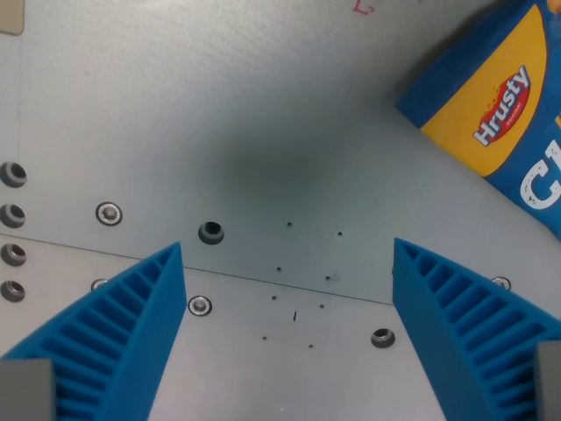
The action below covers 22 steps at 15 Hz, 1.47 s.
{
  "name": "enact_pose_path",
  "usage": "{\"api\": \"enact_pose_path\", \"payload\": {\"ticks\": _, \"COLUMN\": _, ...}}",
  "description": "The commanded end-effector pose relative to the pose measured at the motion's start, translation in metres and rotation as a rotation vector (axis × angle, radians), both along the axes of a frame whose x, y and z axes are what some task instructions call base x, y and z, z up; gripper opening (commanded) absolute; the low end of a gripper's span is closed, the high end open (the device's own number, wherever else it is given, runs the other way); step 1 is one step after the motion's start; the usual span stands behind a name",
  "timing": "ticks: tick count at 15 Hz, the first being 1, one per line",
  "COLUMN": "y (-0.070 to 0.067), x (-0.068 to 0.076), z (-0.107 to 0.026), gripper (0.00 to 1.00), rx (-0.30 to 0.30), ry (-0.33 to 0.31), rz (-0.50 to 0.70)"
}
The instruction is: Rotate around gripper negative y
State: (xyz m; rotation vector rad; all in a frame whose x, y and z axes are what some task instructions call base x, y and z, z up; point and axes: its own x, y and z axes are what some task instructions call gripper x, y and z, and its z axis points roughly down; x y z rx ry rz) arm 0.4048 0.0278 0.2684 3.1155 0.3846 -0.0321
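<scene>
Wrist cam looking straight down at a grey metal table (263,114), and the gripper (289,272) is spread wide, released, nothing between the fingers. Left blue ribbed finger (114,342) fills the bottom-left corner, right blue ribbed finger (465,333) fills the bottom-right, big gap of bare metal between 'em. Soft dark shadow (263,167) sits on the plate above the gap, roughly centre frame. Up in the wrist view's right, top corner, a blue and yellow box (500,114) lies flat and angled, "Hrusty" logo in red and white readable, edge of big white lettering cut off by the frame. Box is well apart from both fingers, not touching either. Table details: a thin seam (263,279) runs across w/ a slight slant, a dark hole (210,232) just above it, silver screw heads (109,213) scattered about, a column of four fasteners (12,232) down the wrist view's left edge, few tiny specks mid-plate. Faint red marking (364,7) at the top edge, too cropped to read
</scene>
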Motion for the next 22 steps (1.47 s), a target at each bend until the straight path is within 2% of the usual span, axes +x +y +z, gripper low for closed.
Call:
{"api": "enact_pose_path", "payload": {"ticks": 1, "y": 0.0, "x": 0.0004, "z": 0.0023, "gripper": 1.0, "rx": -0.003, "ry": 0.007, "rz": 0.0}}
{"api": "enact_pose_path", "payload": {"ticks": 22, "y": 0.0, "x": 0.0004, "z": 0.0023, "gripper": 1.0, "rx": -0.071, "ry": 0.278, "rz": 0.0}}
